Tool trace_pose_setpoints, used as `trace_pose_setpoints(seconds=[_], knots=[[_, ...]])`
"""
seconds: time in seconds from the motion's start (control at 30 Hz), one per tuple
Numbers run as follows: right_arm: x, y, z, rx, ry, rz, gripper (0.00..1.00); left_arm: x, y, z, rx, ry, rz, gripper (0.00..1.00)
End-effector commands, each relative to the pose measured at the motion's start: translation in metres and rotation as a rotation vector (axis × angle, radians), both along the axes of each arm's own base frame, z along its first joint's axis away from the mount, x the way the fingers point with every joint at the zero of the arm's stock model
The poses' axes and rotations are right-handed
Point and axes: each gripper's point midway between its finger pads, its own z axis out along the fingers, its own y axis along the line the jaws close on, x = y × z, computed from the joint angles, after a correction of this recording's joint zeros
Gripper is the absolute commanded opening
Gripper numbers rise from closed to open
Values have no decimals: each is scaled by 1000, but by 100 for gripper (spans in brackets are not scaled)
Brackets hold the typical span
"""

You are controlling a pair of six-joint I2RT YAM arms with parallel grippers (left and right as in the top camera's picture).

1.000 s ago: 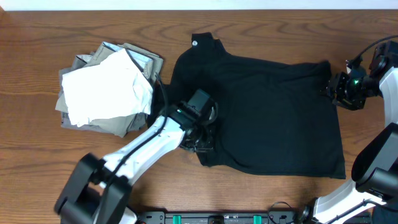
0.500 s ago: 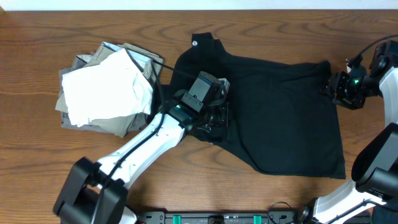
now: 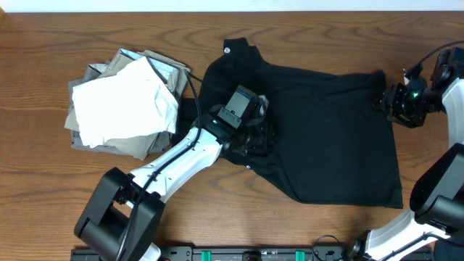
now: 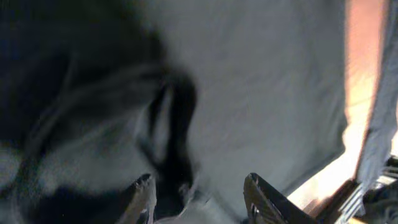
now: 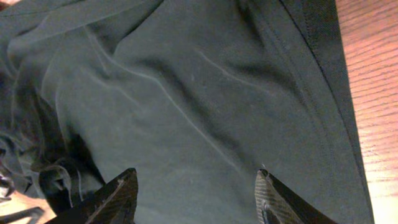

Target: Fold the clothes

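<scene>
— Since a second ago, what has shifted?

— Mostly the left end effector. It has swung up and inward over the counter, taking the lower left corner of the black T-shirt with it, so that edge now runs on a slant. The right end effector has not budged.

— Where does the shirt lie?

— Across the centre and right of the counter, mostly spread flat and bunched where the corner was turned in. Just beside it on the left sits a pile of other clothes, white over grey, loosely folded.

— And the end effectors?

— The left one is over the turned-in corner. Its wrist view is blurred, but the fingers stand parted with cloth beneath and nothing looks clamped. The right one is at the shirt's upper right corner, fingers wide apart over plain black fabric, holding nothing.

— How far along?

— Early for this shirt, I'd judge. One corner is brought in, while the body and right side are yet to be folded. The pile looks dealt with. A small white mark shows at the shirt's top edge.
</scene>
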Motion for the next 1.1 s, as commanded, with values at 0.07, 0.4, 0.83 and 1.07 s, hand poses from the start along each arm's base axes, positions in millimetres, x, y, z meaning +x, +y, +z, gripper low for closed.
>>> trace_pose_setpoints(seconds=[0.07, 0.4, 0.83, 1.07], knots=[[1, 7, 10, 1, -28, 14, 59, -25, 19, -16, 109, 90, -40, 47], [2, 7, 11, 1, -28, 14, 59, -31, 20, -36, 256, -39, -150, 42], [1, 7, 10, 2, -25, 14, 59, -33, 6, -52, 369, -189, -303, 6], [1, 7, 10, 2, -26, 14, 59, -17, -12, -29, 333, -285, -362, 6]])
